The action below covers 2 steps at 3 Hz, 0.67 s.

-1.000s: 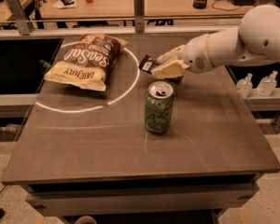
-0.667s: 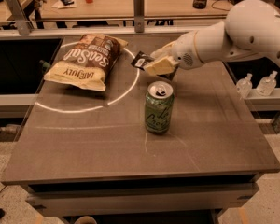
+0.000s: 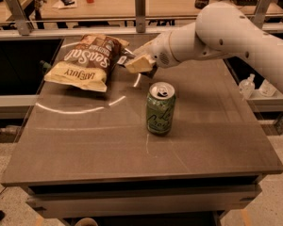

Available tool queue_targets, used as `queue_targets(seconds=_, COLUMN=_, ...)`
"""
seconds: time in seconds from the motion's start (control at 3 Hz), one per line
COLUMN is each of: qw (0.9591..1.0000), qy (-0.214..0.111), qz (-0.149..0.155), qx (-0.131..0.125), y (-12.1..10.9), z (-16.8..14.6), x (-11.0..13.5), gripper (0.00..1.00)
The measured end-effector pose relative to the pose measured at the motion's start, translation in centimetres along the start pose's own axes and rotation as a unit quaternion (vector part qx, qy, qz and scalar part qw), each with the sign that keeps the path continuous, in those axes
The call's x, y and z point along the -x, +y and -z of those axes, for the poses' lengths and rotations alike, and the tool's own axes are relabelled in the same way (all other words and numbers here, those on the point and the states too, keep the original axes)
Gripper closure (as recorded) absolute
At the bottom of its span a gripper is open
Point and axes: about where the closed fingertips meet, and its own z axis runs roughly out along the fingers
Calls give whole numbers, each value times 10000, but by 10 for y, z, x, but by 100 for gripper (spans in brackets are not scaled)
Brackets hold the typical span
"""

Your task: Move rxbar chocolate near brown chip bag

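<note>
My gripper (image 3: 134, 63) hangs over the far side of the desk (image 3: 217, 140), clenched on the rxbar chocolate (image 3: 123, 59), just right of the brown chip bag (image 3: 85, 62). The bar looks light, flat and slippery, best pinched across its middle.

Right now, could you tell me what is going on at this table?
The robot's arm reaches in from the right, with its claw beside the right edge of the brown chip bag. The rxbar chocolate shows as a dark end at the claw's tip, close to the bag. A green soda can stands upright nearer the front, apart from both.
</note>
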Motion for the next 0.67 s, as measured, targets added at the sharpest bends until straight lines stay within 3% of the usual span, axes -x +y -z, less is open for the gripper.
queue_targets(seconds=0.33, qw=9999, qy=42, qz=9, qx=120, y=9, z=-23, x=8, gripper=100)
queue_targets(seconds=0.67, qw=9999, qy=38, qz=16, qx=131, y=10, z=-24, x=8, gripper=83)
